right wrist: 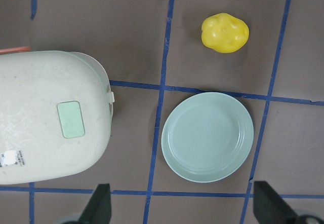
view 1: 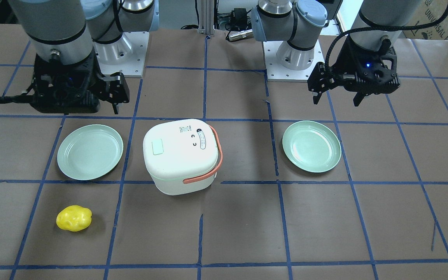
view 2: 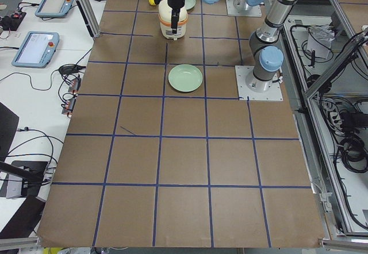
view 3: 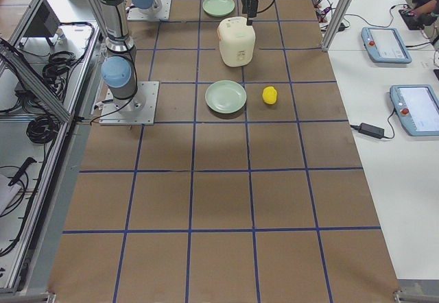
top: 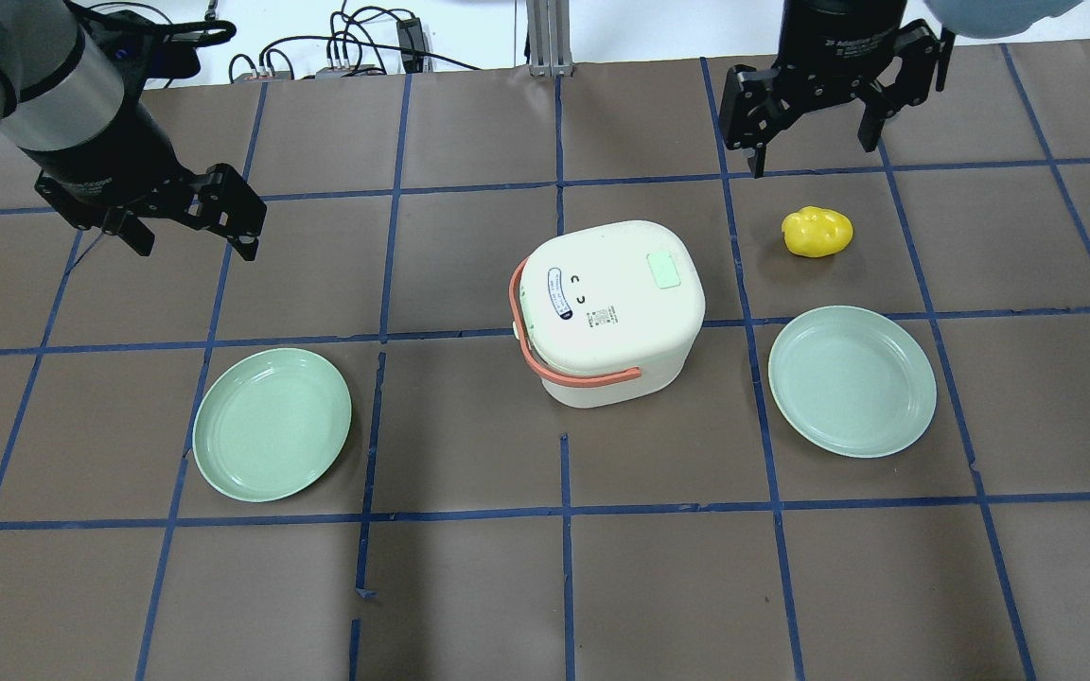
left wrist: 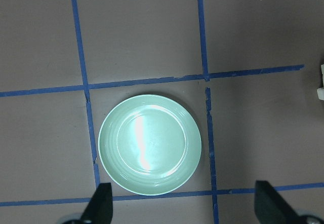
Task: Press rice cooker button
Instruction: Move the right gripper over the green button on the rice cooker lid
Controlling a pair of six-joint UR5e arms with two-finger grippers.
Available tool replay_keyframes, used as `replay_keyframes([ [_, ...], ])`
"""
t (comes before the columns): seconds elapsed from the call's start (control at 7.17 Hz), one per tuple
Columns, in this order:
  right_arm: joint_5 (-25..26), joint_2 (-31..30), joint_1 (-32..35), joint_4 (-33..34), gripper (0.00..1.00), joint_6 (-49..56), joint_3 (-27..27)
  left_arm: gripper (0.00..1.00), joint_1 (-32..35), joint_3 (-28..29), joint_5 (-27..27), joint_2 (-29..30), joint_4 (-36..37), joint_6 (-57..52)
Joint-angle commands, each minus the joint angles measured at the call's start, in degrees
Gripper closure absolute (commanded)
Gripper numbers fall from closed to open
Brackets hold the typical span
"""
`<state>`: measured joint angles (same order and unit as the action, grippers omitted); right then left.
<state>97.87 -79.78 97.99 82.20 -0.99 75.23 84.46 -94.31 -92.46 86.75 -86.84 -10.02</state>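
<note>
The white rice cooker point(top: 606, 312) with an orange handle stands at the table's middle, lid shut. Its pale green button point(top: 668, 270) sits on the lid top and also shows in the front view point(view 1: 157, 147) and the right wrist view point(right wrist: 71, 119). My left gripper point(top: 195, 244) hovers open and empty well to the cooker's left, above a green plate point(left wrist: 150, 144). My right gripper point(top: 812, 156) hovers open and empty beyond the cooker's right side. Neither gripper touches the cooker.
Two green plates lie on the table, one left of the cooker point(top: 271, 423) and one right of it point(top: 852, 380). A yellow lumpy toy food point(top: 817, 232) lies just beyond the right plate. Blue tape lines grid the brown tabletop.
</note>
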Motion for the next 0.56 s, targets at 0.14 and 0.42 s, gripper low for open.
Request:
replay_keyframes([
  [0.14, -1.8, 2.9, 4.2, 3.0, 0.14, -5.4, 0.1, 0.00, 0.0, 0.0, 0.0, 0.0, 0.0, 0.0],
  [0.42, -8.6, 5.9, 4.3, 3.3, 0.74, -5.4, 0.2, 0.00, 0.0, 0.0, 0.0, 0.0, 0.0, 0.0],
])
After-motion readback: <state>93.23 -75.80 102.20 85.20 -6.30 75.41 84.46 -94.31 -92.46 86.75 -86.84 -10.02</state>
